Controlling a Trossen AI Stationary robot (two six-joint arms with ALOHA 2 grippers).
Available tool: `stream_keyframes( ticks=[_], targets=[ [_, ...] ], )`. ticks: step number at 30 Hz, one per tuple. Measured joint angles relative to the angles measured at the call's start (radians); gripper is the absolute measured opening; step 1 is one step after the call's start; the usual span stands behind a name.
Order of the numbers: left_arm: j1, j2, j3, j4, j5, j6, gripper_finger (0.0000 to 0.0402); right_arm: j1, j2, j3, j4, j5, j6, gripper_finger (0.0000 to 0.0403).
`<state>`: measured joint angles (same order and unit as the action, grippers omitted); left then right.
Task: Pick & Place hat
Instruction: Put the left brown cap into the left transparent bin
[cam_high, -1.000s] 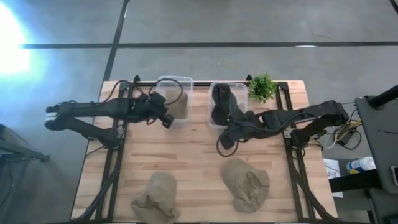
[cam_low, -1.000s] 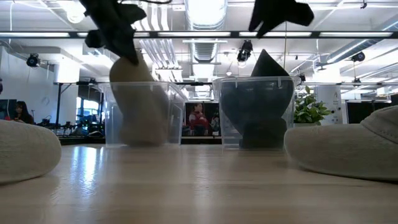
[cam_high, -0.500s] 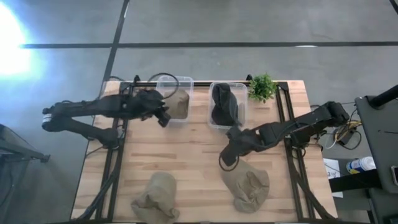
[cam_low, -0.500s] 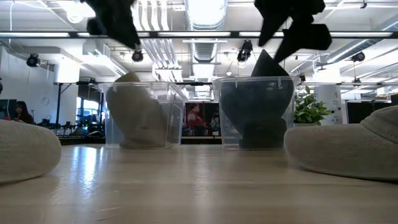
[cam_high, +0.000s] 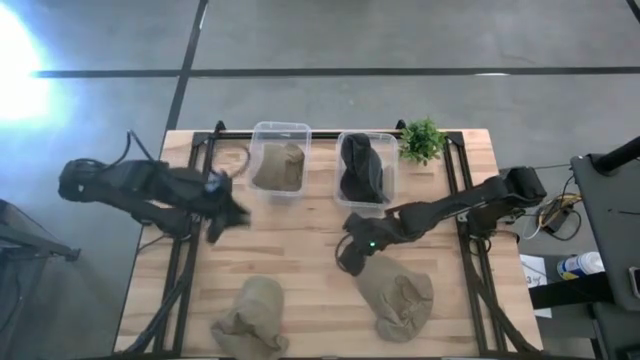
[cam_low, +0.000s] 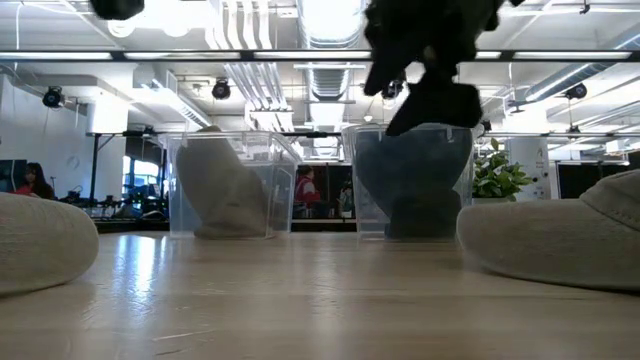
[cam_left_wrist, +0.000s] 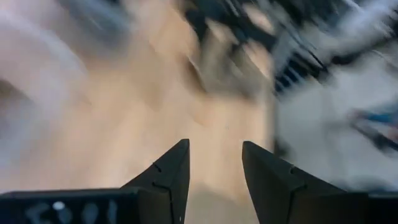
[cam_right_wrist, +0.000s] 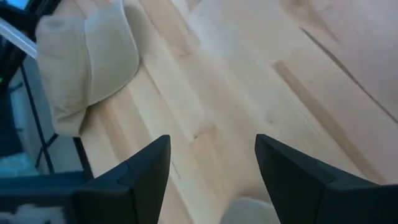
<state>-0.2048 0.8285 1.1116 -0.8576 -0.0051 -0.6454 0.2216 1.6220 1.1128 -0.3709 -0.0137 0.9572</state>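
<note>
Two tan hats lie crown-up on the table's near part, one at the near left (cam_high: 250, 318) and one at the near right (cam_high: 398, 300). Another tan hat (cam_high: 281, 166) sits in the left clear bin (cam_high: 262, 132), and a dark hat (cam_high: 362, 168) sits in the right clear bin (cam_high: 388, 140). My right gripper (cam_high: 348, 260) hovers open just beyond the near-right hat's far-left edge, holding nothing. My left gripper (cam_high: 218, 226) is open over the table's left side, clear of everything.
A small green plant (cam_high: 422, 140) stands at the far right beside the bins. Black frame rails (cam_high: 185, 270) run along both table sides. Bare wood (cam_high: 300, 240) lies between the bins and the near hats.
My left gripper has left the left bin and swung toward the table's left and near edges; the tan hat has settled lower in that bin. My right gripper has gone from the right bin toward the near edge and down, arriving by the near-right hat.
</note>
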Motion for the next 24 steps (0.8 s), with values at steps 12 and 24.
stream_keyframes(
  ticks=[12, 24],
  targets=[
    [-0.424, 0.076, -0.294, 0.053, 0.179, -0.558, 0.0140, -0.077, 0.350, 0.270, 0.012, -0.182, -0.178, 0.0228],
    [-0.757, 0.222, -0.659, 1.074, -0.154, -1.092, 0.0140, -0.129, 0.567, 0.534, 0.019, -0.371, -0.377, 0.0228]
  ],
)
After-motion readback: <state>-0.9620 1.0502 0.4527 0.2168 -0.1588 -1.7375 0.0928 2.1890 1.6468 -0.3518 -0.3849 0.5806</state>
